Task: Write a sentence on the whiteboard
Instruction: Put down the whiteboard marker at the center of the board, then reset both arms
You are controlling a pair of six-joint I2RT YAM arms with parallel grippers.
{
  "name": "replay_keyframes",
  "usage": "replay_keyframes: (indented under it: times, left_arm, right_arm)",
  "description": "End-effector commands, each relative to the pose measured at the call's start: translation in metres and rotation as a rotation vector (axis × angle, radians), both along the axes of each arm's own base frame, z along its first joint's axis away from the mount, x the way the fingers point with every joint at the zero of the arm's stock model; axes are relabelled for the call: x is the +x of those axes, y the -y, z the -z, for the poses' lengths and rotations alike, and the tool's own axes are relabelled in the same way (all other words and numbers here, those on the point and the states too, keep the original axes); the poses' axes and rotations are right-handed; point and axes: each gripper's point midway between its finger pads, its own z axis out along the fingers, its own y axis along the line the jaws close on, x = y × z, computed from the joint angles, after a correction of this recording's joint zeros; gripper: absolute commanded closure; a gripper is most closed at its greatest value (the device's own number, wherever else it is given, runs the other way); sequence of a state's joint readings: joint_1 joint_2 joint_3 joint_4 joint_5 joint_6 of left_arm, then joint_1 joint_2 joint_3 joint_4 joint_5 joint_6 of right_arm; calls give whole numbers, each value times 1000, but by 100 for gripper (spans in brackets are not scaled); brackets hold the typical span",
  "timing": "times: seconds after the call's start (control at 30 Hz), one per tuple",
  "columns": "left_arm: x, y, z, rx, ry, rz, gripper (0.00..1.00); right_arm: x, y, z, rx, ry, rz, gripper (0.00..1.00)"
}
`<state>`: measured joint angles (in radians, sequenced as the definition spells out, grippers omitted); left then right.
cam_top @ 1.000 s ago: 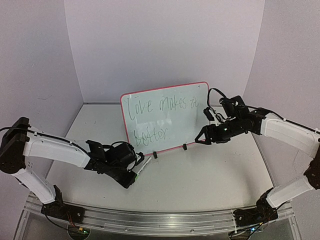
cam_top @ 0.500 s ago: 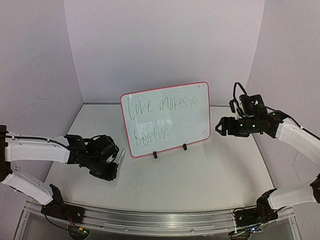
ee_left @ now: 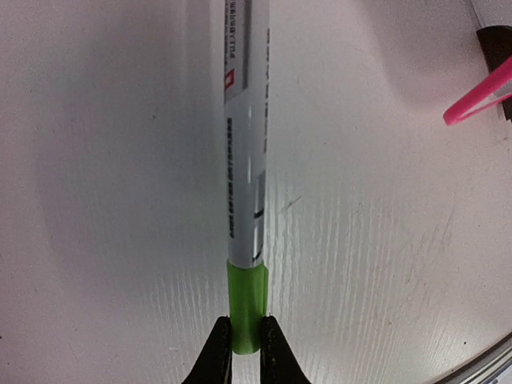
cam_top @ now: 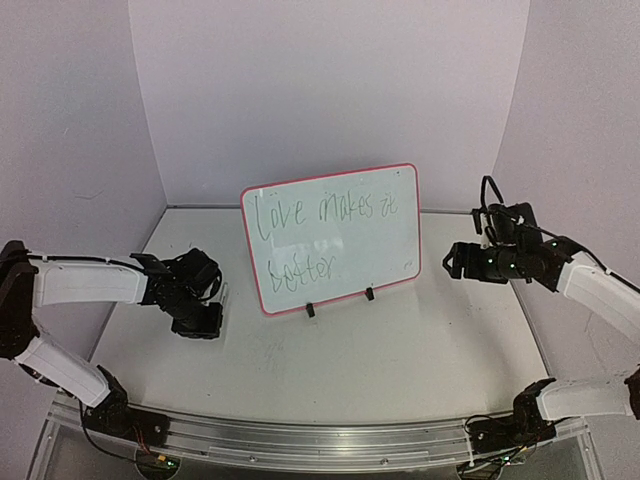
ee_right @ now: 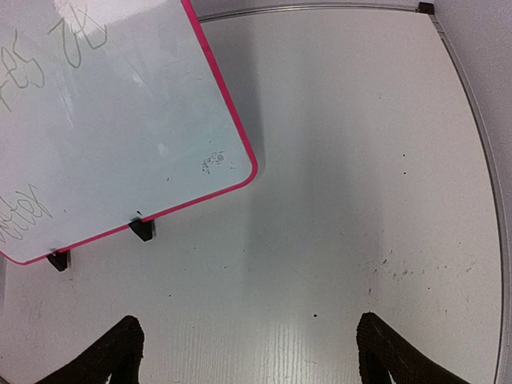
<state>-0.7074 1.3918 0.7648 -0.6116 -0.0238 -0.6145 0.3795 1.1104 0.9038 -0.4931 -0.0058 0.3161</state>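
The whiteboard (cam_top: 385, 258) was white with a red-pink rim and black feet, its sentence (cam_top: 322, 213) greenish, and the marker (ee_left: 246, 160) white with a green end.

Both arms are white shells joined by black joints. Behind the left pincer (ee_left: 245, 352) the left arm (cam_top: 85, 284) ends in a chunky black wrist block; the pincer's fingers (ee_left: 218, 357) are slim, dark and tapered. Behind the right pincer (ee_right: 250, 360) a thin black cable (cam_top: 484, 193) loops above the black wrist of the right arm (cam_top: 600, 292).
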Motion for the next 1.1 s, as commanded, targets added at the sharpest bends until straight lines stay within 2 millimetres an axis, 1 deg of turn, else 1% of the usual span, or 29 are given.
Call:
replay_keyframes:
  times: [0.0,0.03,0.1,0.23,0.3,0.37,0.4,0.47,0.6,0.63,0.7,0.8,0.83,0.9,0.97,1.0,1.03,1.07]
  left_arm:
    - [43,15,-12,-52,96,42,83]
    - [49,14,-12,-50,103,43,78]
    - [60,12,-12,-49,121,40,65]
    - [78,10,-20,-47,162,31,37]
    - [85,9,-25,-49,189,35,25]
    - [92,4,-34,-45,221,27,15]
    - [98,0,-39,-42,244,18,12]
    - [111,-16,-52,-44,295,-21,7]
    - [139,-54,-87,-35,429,-114,2]
    - [147,-69,-100,-31,480,-152,2]
    - [158,-95,-120,-18,561,-218,1]
    - [169,-134,-156,-20,696,-313,1]
    - [171,-147,-164,-12,732,-342,1]
    - [172,-165,-177,17,794,-383,0]
    - [171,-177,-191,60,871,-404,1]
    - [169,-183,-196,88,905,-417,1]
    - [164,-188,-191,116,919,-429,1]
    - [160,-193,-199,133,977,-446,1]
  right_arm:
    - [9,13,-5,-23,66,57,12]
    - [9,15,-5,-26,71,62,11]
    - [10,16,-4,-25,80,68,11]
    - [10,21,-2,-34,87,84,10]
    - [10,24,-2,-44,93,93,10]
    - [10,27,-2,-52,109,96,9]
    - [10,28,-3,-54,120,99,8]
    - [10,33,-4,-52,143,112,5]
    - [14,42,-8,-21,202,127,3]
    - [15,44,-9,-16,219,131,3]
    - [17,52,-9,-13,247,150,3]
    - [20,65,-10,-11,291,183,3]
    - [20,71,-10,-11,304,197,3]
    - [19,82,-10,-13,341,227,3]
    - [18,90,-13,-12,396,249,3]
    - [16,96,-16,-17,425,266,3]
    - [13,101,-12,-29,437,280,3]
    - [12,107,-14,-39,467,306,3]
